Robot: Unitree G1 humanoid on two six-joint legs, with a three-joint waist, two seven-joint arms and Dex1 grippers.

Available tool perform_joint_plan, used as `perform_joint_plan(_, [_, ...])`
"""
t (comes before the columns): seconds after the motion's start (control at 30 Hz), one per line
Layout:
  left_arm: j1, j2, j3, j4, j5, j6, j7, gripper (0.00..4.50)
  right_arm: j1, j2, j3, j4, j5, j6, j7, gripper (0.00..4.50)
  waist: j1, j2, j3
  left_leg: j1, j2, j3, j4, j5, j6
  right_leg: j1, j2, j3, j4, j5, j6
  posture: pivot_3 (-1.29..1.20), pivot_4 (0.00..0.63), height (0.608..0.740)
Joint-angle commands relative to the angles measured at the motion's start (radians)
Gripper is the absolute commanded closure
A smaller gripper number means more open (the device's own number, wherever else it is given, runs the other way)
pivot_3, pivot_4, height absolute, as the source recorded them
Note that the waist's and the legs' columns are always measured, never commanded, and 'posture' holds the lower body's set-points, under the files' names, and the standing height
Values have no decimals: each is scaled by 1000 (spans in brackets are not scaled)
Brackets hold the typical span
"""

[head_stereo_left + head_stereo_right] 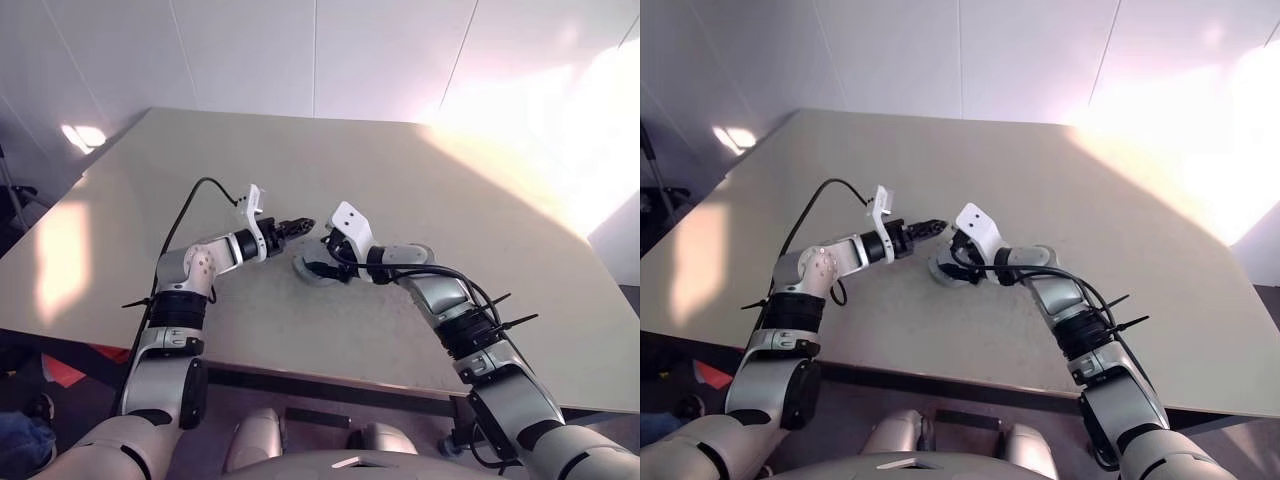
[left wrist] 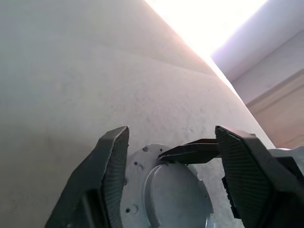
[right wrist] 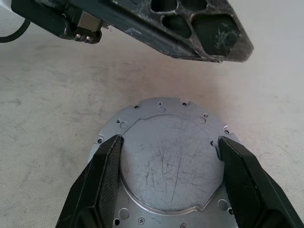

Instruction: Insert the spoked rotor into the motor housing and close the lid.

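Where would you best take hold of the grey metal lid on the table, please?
By its rim, on two opposite sides, coming down from above: the lid lies flat on the table, round and smooth-topped, with no handle. The right gripper has its fingers either side of it.

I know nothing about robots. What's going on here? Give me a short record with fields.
Surface: pale table
Object: grey metal disc, round with a raised, scratched centre and small holes round the rim, lying flat
Right pincer: open, one finger on each side of the disc's raised centre; whether it presses on it cannot be told
Left pincer: open, just beside and above the disc, holding nothing
Other parts: none visible on the table
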Motion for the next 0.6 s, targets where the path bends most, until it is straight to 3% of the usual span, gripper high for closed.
perform_joint_plan(0.03, [-11,0,20,-15,-41,33,-5,3009,40,-25,27,81,-48,59,-3,1389,0,0,0,0,0,0,0,0,0,0,0,0,0,0,0,0,0,740])
perform_joint_plan(0.17, [14,5,30,-13,-62,81,7,4446,42,-27,22,79,-47,62,-8,1389,0,0,0,0,0,0,0,-1,1,0,0,0,0,0,0,0,0,740])
perform_joint_plan(0.6, [78,20,-42,11,15,153,99,4478,25,-19,5,98,-42,73,-21,1389,1,3,-1,6,-1,0,-1,-1,2,7,0,2,-2,-5,8,0,0,740])
